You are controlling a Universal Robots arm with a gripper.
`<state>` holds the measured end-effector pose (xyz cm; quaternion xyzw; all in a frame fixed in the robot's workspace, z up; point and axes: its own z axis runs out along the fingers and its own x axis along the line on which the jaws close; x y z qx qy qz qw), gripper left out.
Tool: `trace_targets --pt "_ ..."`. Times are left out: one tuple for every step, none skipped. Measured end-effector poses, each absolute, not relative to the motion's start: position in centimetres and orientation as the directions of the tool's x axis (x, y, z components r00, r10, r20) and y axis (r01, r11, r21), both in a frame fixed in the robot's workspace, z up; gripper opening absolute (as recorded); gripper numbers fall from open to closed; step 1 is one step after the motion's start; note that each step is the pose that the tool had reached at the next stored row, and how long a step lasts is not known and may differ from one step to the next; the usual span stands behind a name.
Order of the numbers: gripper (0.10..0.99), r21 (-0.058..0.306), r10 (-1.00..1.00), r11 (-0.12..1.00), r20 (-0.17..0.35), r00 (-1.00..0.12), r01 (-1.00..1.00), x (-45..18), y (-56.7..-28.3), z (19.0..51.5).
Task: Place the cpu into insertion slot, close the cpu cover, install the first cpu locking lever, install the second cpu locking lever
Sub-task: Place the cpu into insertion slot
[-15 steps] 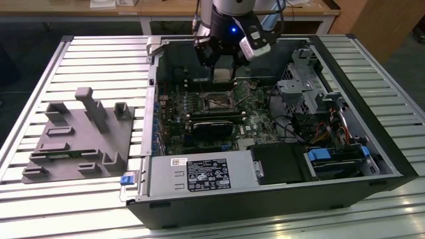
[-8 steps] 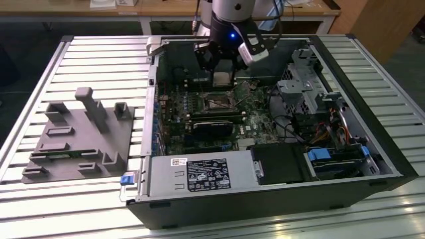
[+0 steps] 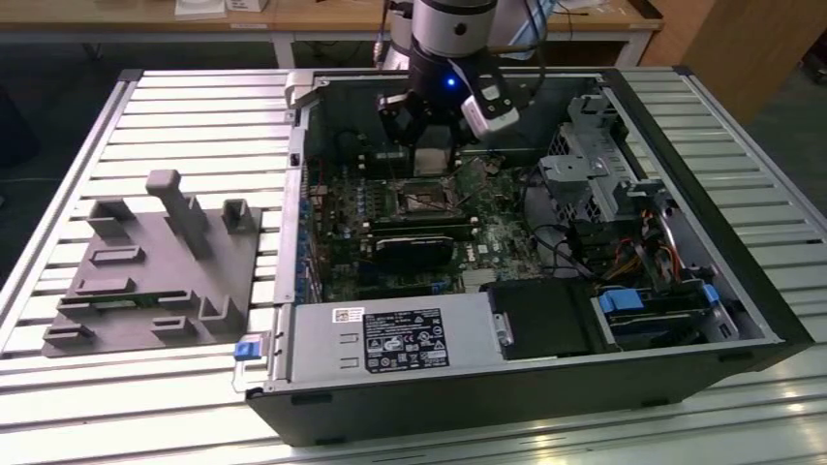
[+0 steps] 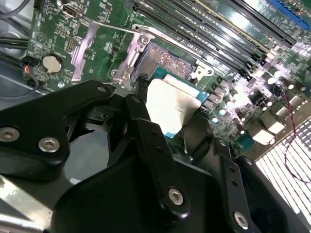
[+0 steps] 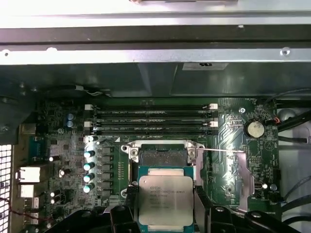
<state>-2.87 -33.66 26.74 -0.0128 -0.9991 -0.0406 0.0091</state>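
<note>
Pincer (image 3: 433, 153) clenched on the cpu (image 3: 436, 158), hanging over the open case (image 3: 517, 397) that lies on the slatted desk (image 3: 194, 116). From the exterior view's left, a grey jig (image 3: 149, 266) lies on the desk, apart from the case. Next comes the green board (image 3: 339, 257), with the slot (image 3: 420, 201) near its middle and the pincer just past it. Drive cages (image 3: 588, 165) fill the right. In the first wrist view the cpu (image 5: 165, 201) is gripped by two opposite edges, metal top showing. It is close to the slot (image 5: 163, 156) but not in it. In the second wrist view the cover (image 4: 132, 56) stands raised beside the bare socket. I'd say step one is in hand, with the chip not yet seated. Setting it down calls for squaring it with the socket's rim. It then wants a level, gentle descent with no sideways drag across the contacts.
</note>
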Motion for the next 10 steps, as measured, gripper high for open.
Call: trace_targets --pt "0.537 0.080 0.025 0.996 0.019 -1.000 0.026 -2.86 -33.65 26.58" --pt "0.537 0.079 0.025 0.997 0.019 -1.000 0.026 -2.86 -33.64 26.46" --pt "0.537 0.079 0.025 0.997 0.019 -1.000 0.026 -2.86 -33.64 26.40" --pt "0.537 0.079 0.025 0.997 0.019 -1.000 0.026 -2.86 -33.64 26.41" --pt "0.537 0.078 0.025 0.997 0.019 -1.000 0.026 -2.87 -33.64 26.41" --pt "0.537 0.078 0.025 0.997 0.019 -1.000 0.026 -2.87 -33.64 26.40" --pt "0.537 0.078 0.025 0.997 0.019 -1.000 0.026 -2.87 -33.64 26.40" --pt "0.537 0.079 0.025 0.997 0.019 -1.000 0.026 -2.87 -33.64 26.39" --pt "0.537 0.079 0.031 0.996 0.019 -0.999 0.032 -2.87 -33.64 26.38" --pt "0.537 0.079 0.044 0.996 0.019 -0.999 0.046 -2.87 -33.64 26.37"
